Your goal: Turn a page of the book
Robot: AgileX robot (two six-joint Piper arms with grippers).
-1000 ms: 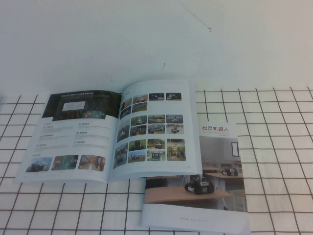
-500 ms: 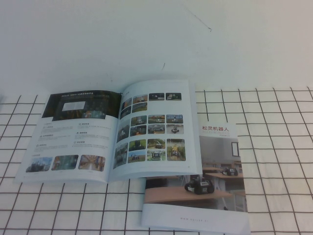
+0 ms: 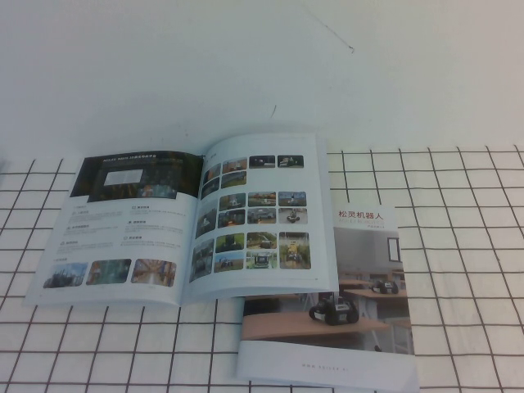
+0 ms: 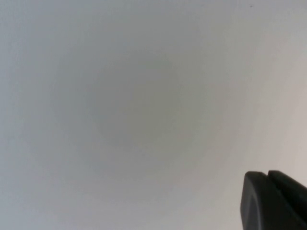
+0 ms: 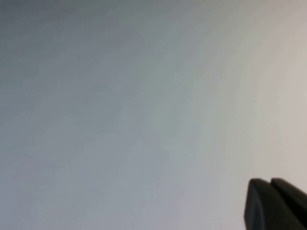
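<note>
The book (image 3: 184, 221) lies open on the checked cloth, left of centre in the high view. Its left leaf (image 3: 123, 225) has a dark banner and text. The page (image 3: 255, 214) with rows of small colour photos is the right leaf and curls up, its outer edge over a second brochure. Neither arm shows in the high view. My left gripper (image 4: 267, 173) shows only as two black fingertips pressed together against a plain pale surface, holding nothing. My right gripper (image 5: 270, 181) looks the same, shut and empty. Neither wrist view shows the book.
A closed brochure with a robot-on-table cover and Chinese title (image 3: 352, 295) lies at the front right, partly under the book. The white cloth with a black grid (image 3: 458, 246) covers the table's near part; a plain white surface (image 3: 262, 74) lies beyond.
</note>
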